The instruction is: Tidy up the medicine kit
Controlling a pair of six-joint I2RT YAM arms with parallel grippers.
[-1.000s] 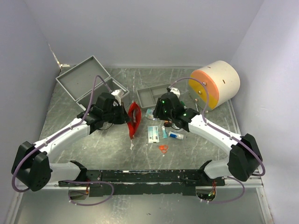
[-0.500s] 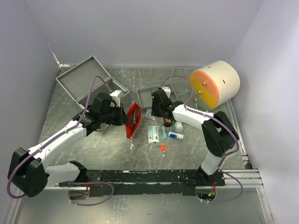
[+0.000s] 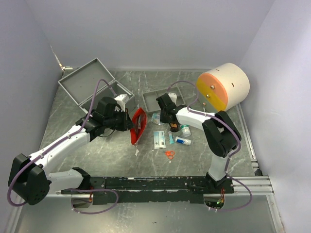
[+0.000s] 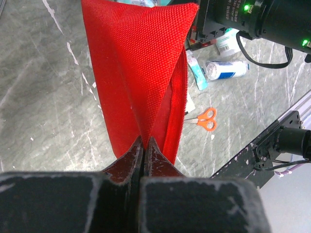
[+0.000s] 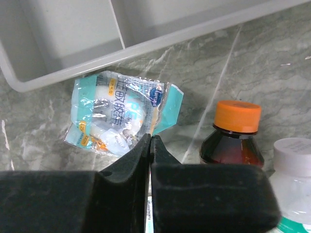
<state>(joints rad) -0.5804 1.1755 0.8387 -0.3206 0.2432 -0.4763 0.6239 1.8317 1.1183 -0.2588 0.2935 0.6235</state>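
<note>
A red zip pouch [image 3: 139, 124] stands on edge mid-table, and my left gripper [image 4: 144, 141] is shut on the fold of the red pouch [image 4: 141, 63], holding it up. My right gripper [image 5: 149, 138] is shut, its tips pinching the lower edge of a clear and teal plastic packet [image 5: 116, 114] lying by the grey tray [image 5: 73, 29]. In the top view the right gripper [image 3: 162, 113] sits just right of the pouch. A brown bottle [image 5: 235, 133] with an orange cap and a white bottle [image 5: 294, 179] stand to the right.
Orange scissors [image 3: 169, 154], a bandage roll [image 3: 183, 141], a teal tube [image 3: 171, 138] and a blister card [image 3: 159, 139] lie in front. A grey lidded box [image 3: 87, 80] is back left. A cream cylinder [image 3: 223, 87] with an orange face lies back right.
My right arm has folded in and come down to the packet, and its jaws have gone from open to shut. The left gripper still holds the pouch, shifted slightly.
</note>
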